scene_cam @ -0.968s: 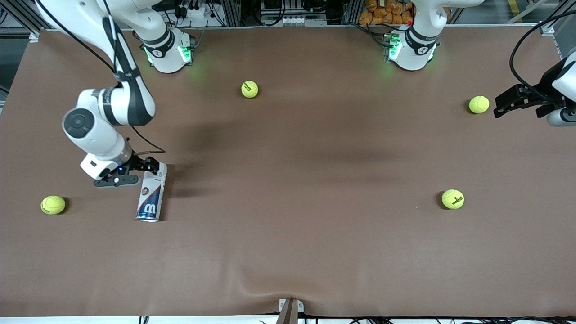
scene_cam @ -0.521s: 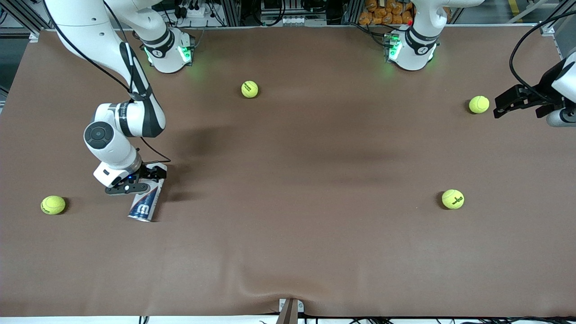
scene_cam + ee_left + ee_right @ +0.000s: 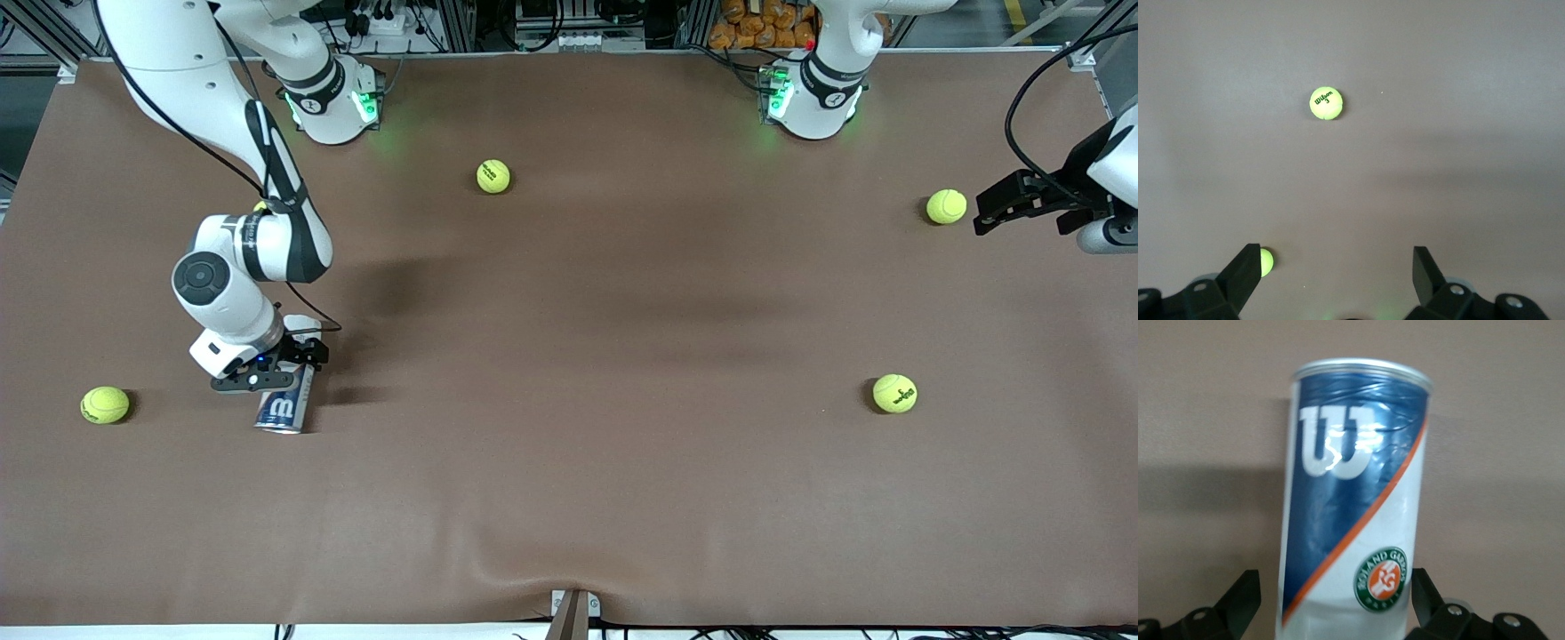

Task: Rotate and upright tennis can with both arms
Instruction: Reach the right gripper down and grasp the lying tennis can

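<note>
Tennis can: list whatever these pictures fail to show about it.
- The tennis can: its middle is hidden by the right gripper in the front view.
- One end: cut off by the frame edge in the right wrist view.
- Contents: label covers the wall.

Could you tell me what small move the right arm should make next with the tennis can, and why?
Probably line up the open right tool with the lying tennis can, then close on it. The right tool is open over its middle, and the can lies on the table. The left tool waits open at its own end, beside a tennis ball.
</note>
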Controlling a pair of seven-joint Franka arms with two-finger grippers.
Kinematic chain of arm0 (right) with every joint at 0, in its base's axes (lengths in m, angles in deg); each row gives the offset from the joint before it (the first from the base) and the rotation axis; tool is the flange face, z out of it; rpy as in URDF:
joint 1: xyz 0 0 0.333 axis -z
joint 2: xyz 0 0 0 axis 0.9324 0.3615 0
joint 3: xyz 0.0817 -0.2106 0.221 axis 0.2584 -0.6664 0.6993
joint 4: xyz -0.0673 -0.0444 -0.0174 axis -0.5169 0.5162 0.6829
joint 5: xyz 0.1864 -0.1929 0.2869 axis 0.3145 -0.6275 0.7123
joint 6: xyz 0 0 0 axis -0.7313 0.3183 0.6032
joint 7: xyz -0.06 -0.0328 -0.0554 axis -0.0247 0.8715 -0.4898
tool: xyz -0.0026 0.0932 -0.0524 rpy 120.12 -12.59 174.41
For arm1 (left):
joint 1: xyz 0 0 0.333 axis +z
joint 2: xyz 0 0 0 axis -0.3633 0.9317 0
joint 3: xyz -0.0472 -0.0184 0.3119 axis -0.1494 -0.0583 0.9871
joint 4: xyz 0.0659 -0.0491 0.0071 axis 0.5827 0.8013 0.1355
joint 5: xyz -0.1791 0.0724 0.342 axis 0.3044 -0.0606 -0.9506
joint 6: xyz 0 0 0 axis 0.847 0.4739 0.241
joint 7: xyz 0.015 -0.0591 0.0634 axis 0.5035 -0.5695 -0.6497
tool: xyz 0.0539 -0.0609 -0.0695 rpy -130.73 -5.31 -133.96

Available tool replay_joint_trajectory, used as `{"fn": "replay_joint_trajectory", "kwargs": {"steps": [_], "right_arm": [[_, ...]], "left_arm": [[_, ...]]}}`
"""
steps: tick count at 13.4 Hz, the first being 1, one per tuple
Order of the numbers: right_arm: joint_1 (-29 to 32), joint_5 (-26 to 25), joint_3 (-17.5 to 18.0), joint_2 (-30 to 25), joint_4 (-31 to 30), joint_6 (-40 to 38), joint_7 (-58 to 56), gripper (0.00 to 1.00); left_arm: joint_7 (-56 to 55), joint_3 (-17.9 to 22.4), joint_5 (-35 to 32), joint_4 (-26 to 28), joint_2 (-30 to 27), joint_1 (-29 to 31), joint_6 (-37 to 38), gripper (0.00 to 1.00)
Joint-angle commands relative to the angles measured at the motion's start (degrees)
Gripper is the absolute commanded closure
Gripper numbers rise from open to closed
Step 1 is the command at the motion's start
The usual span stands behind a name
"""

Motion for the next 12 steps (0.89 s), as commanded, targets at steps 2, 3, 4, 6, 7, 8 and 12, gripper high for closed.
{"fn": "replay_joint_trajectory", "kwargs": {"steps": [2,3,4,6,7,8,12], "right_arm": [[-0.26,1.46,0.13,1.99,1.45,0.25,0.21,0.00],[-0.18,1.46,0.13,2.17,1.45,0.24,-0.14,0.00],[0.09,1.37,0.13,2.25,1.45,0.16,-0.49,0.03],[0.18,1.37,0.04,2.43,1.45,0.07,-0.67,0.14],[-0.08,1.29,0.04,2.43,1.45,-0.10,-0.67,0.19],[-0.78,1.29,0.04,2.34,1.62,-0.28,-0.67,0.20],[-5.43,0.85,0.04,1.38,3.81,-1.42,-0.58,0.21]], "left_arm": [[0.22,0.17,-0.62,-0.67,0.26,-0.25,0.59,0.00],[0.48,0.17,-0.53,-0.67,0.26,-0.25,0.59,0.00],[0.48,0.17,-0.53,-0.67,0.34,-0.25,0.59,0.00],[0.57,0.17,-0.53,-0.67,0.34,-0.25,0.59,0.00],[0.48,0.17,-0.53,-0.67,0.34,-0.25,0.59,0.00],[0.14,0.17,-0.62,-0.76,0.34,-0.25,0.59,0.00],[0.66,0.17,-0.53,-0.76,0.34,-0.25,0.59,0.00]]}}
